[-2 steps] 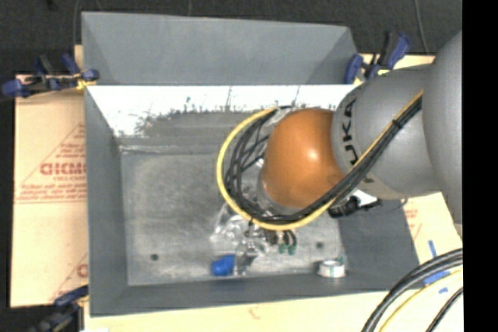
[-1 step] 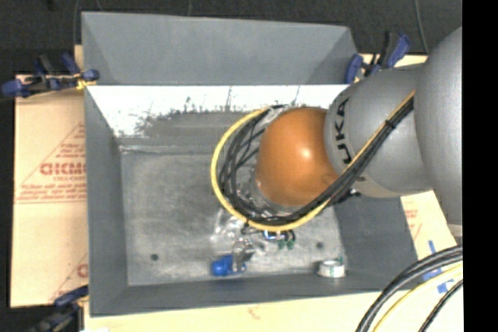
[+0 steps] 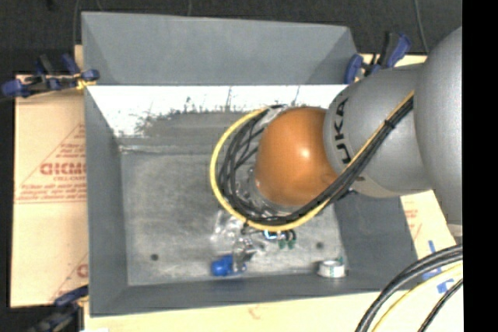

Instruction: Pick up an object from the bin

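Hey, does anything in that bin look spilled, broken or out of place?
Nothing stands out. A small blue piece lies by the bin's near wall, a small silvery round piece farther along it, toward the arm.

So the big grey metal KUKA arm (image 3: 397, 136) comes in from the right and tips steeply down. Rounded orange wrist cover (image 3: 292, 155) faces up, black and yellow cables (image 3: 224, 167) loop around it, and the two-finger gripper (image 3: 237, 239) sits low underneath.
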Controlling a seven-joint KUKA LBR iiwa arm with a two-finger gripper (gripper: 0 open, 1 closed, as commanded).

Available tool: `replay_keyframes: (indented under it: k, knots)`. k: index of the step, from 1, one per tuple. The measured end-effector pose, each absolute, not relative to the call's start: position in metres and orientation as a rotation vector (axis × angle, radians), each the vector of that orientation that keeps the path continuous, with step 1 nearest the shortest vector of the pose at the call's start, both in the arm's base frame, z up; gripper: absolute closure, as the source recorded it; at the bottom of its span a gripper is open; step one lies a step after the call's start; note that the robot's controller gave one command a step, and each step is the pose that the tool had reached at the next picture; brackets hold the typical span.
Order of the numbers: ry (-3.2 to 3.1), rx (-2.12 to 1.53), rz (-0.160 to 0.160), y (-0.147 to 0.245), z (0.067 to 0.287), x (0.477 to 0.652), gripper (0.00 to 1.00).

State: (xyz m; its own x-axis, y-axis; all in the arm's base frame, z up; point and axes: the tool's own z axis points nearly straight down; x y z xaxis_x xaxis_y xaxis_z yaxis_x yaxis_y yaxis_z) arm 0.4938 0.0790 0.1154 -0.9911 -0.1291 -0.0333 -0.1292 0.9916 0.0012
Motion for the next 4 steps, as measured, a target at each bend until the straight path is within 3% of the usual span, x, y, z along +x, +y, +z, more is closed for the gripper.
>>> replay_keyframes:
  k: [1, 2, 4]
  knots:
    - [3.093, -0.196, 0.012, 0.0814, 0.1161, 0.4962, 1.00]
    - [3.134, -0.204, 0.003, 0.0798, 0.1123, 0.4863, 0.00]
    - [3.111, -0.240, 0.005, 0.0825, 0.1112, 0.4893, 0.00]
